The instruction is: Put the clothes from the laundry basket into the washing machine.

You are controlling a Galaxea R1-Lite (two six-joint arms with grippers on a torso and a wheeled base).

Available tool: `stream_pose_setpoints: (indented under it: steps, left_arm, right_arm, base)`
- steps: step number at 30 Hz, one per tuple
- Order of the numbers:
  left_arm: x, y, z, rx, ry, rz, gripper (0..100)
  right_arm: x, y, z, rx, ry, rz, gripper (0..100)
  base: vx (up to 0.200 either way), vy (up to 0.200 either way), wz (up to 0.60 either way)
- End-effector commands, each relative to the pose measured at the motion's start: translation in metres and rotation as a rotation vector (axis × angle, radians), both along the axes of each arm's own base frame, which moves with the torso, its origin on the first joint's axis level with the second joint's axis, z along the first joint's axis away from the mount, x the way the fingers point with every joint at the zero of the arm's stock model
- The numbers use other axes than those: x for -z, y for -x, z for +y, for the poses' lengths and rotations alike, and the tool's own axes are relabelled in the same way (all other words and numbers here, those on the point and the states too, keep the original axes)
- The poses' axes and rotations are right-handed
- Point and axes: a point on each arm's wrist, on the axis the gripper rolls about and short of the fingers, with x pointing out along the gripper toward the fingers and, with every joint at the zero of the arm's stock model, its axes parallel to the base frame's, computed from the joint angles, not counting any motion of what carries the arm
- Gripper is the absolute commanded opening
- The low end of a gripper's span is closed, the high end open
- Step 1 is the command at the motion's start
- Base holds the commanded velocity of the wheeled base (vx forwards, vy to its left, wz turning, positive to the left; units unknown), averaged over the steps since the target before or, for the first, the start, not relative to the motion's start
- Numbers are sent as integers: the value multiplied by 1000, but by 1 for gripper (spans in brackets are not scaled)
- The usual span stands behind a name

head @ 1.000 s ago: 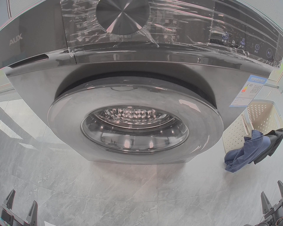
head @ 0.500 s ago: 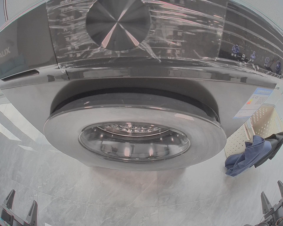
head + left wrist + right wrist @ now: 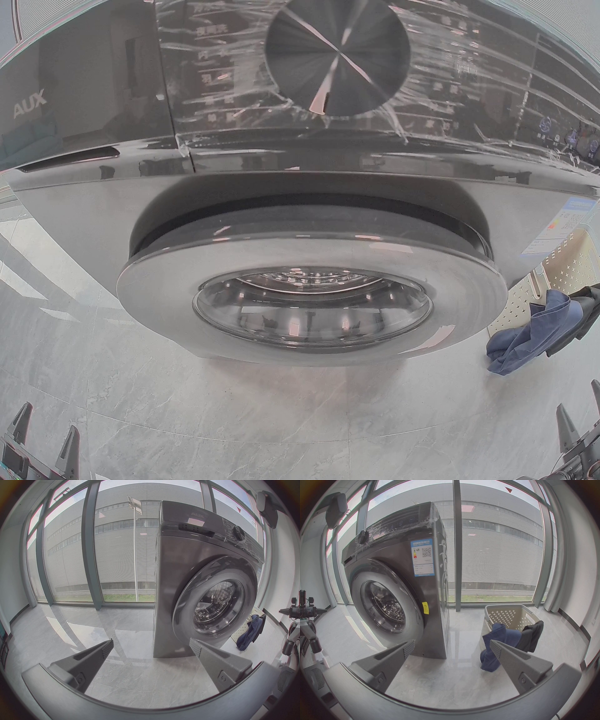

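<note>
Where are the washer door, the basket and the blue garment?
door [image 3: 312, 306], head view, on its glass window.
basket [image 3: 507, 616], right wrist view, on its perforated wall.
blue garment [image 3: 500, 639], right wrist view, on its middle.

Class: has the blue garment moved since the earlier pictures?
No. The blue cloth garment keeps its place on the cream perforated plastic basket; the camera shifted.

Washing machine [image 3: 312, 206]: dark metallic grey body; door ring [image 3: 156, 294] brushed silver. Energy label [image 3: 422, 557] on its side: blue and white. Small sticker [image 3: 425, 607] below the label: yellow. Laundry basket [image 3: 512, 616], at 3 o'clock in the head view: cream, regular grid of small holes. Over its rim: one blue garment [image 3: 497, 645], one black garment [image 3: 532, 634]. Floor [image 3: 250, 400]: pale grey, marble veining.
</note>
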Motion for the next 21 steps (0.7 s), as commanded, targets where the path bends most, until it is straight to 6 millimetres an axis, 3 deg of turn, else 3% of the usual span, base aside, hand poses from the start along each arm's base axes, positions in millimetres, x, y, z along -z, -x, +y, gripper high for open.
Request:
stream_pose_setpoints:
  steps: [1, 2, 5, 6, 9, 11, 12, 16, 21]
  left_arm:
    - [5, 0, 0, 0, 0, 2, 100]
    - [5, 0, 0, 0, 0, 2, 100]
    - [5, 0, 0, 0, 0, 2, 100]
    - [5, 0, 0, -2, 0, 2, 100]
    - [5, 0, 0, 0, 0, 2, 100]
    - [5, 0, 0, 0, 0, 2, 100]
    - [5, 0, 0, 0, 0, 2, 100]
    - [5, 0, 0, 0, 1, 2, 100]
    - [5, 0, 0, 0, 0, 2, 100]
  right_arm:
    - [-53, 16, 0, -17, -11, -185, 100]
    - [-66, 10, 0, -24, -18, -151, 100]
    - [-70, 4, 0, -33, -23, -111, 100]
    - [-66, -20, 2, -135, -50, 50, 100]
    - [-69, -45, 5, -221, -57, 170, 100]
    - [-70, -50, 6, -238, -55, 180, 100]
    - [-75, -68, 12, -321, -34, 209, 100]
    - [-84, -97, 26, -423, 1, 224, 100]
    - [-93, -124, 43, -507, -2, 236, 100]
  base:
    - [0, 0, 0]
    - [0, 0, 0]
    - [0, 0, 0]
    - [0, 0, 0]
    - [0, 0, 0]
    - [0, 0, 0]
    - [0, 0, 0]
    - [0, -150, 0]
    - [0, 0, 0]
